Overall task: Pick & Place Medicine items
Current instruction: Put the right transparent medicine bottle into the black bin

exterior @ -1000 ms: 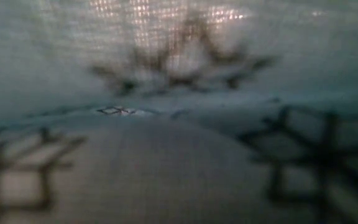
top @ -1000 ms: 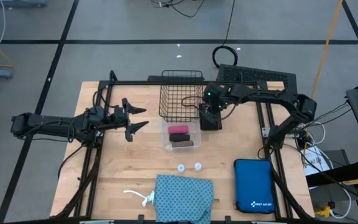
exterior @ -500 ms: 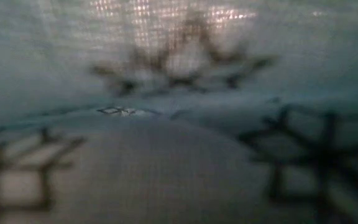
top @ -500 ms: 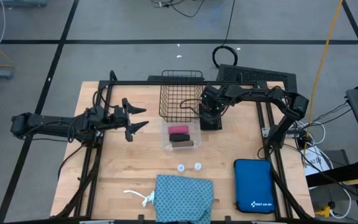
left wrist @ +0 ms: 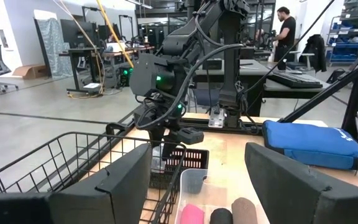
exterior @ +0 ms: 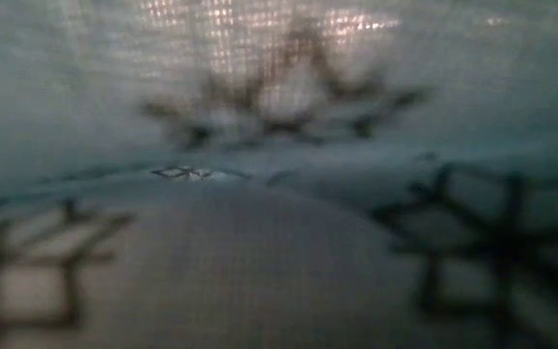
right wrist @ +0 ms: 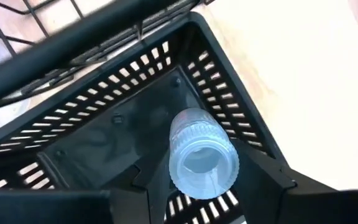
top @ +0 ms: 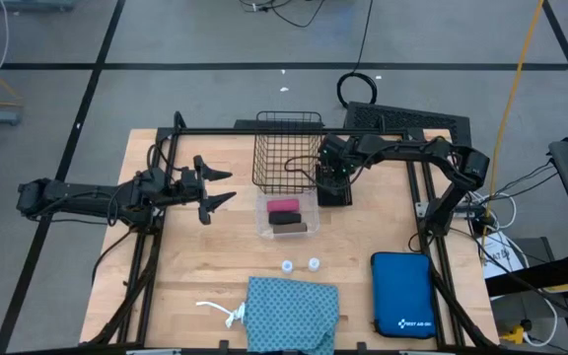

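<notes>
Only the blue zip case point(top: 402, 293) bore a mark, a small white logo too small to read. Beside the wire basket point(top: 286, 150), the clear tray point(top: 286, 215) held the pink roll point(top: 283, 206) and the brown roll point(top: 286, 224). Over the black slotted bin point(right wrist: 166, 112), the right gripper point(top: 331, 170) was clamped on a vial point(right wrist: 202, 154). Two more vials point(top: 301, 265) stood near the teal cloth point(top: 292, 314). Off left, the left gripper point(top: 215, 187) hung with fingers apart.
</notes>
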Available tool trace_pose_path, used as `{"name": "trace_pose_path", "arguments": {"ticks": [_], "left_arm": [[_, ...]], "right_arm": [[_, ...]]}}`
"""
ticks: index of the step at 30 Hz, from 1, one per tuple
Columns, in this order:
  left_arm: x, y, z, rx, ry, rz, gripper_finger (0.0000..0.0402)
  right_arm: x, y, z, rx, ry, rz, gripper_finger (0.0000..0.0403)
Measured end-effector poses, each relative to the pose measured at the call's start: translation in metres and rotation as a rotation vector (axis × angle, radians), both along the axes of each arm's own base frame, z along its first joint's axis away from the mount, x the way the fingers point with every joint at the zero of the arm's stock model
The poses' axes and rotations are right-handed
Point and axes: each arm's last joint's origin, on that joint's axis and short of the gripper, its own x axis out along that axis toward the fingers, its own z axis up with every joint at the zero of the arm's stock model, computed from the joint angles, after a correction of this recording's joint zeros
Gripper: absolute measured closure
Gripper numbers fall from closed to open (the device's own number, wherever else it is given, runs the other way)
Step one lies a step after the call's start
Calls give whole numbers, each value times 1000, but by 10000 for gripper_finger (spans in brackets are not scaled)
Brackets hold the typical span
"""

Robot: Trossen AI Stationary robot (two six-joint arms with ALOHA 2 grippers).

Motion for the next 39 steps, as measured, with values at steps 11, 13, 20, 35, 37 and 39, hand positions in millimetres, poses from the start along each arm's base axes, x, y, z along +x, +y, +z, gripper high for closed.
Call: {"name": "trace_pose_path", "arguments": {"ticks": [11, 13, 20, 35, 37, 39], "left_arm": [[0, 0, 0, 0, 0, 0, 133], [0, 0, 0, 0, 0, 0, 133], [0, 0, 0, 0, 0, 0, 133], [0, 0, 0, 0, 0, 0, 133], [0, 0, 0, 0, 0, 0, 133], [0, 0, 0, 0, 0, 0, 133]], "right_arm": [[-4, 3, -7, 19, 18, -8, 261], [-5, 3, -8, 24, 20, -17, 261], [-5, 3, -10, 26, 22, -21, 261], [-5, 3, -10, 28, 11, -42, 223], [-5, 3, -10, 27, 12, -36, 212], [-5, 3, -10, 24, 15, -26, 203]]}}
